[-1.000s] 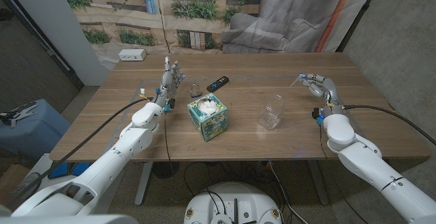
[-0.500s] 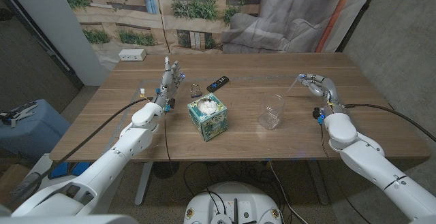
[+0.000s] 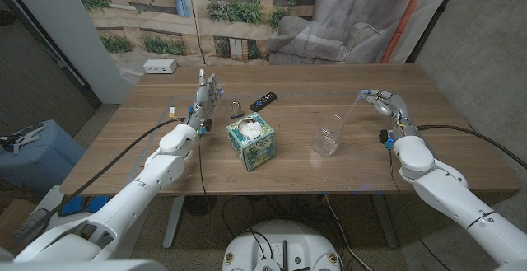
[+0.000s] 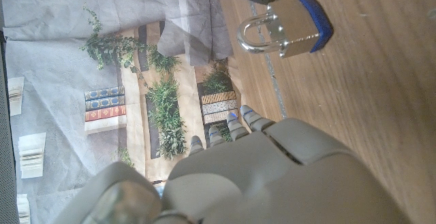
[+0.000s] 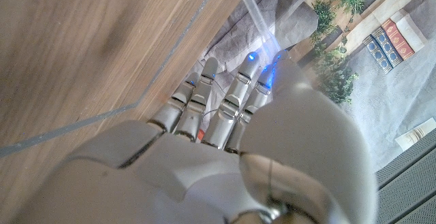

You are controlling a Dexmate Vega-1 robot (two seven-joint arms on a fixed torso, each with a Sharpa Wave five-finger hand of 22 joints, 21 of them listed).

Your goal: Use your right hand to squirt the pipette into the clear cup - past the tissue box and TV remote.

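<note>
Gripping the pipette (image 3: 351, 111) by its upper end, the right hand (image 3: 385, 105) has its fingers curled round it, the thin clear stem slanting down toward the rim of the clear cup (image 3: 328, 135), just right of the cup. It looks feather-light, soft and slick, so the squeeze belongs on the bulb, gently. Left of the cup, beyond the tissue box (image 3: 250, 139), the left hand (image 3: 206, 95) stands open, holding nothing.

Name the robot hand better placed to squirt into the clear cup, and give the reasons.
Right. The right robot hand already holds the pipette, its tip angled toward the clear cup. The left robot hand holds nothing, beyond the tissue box.
</note>
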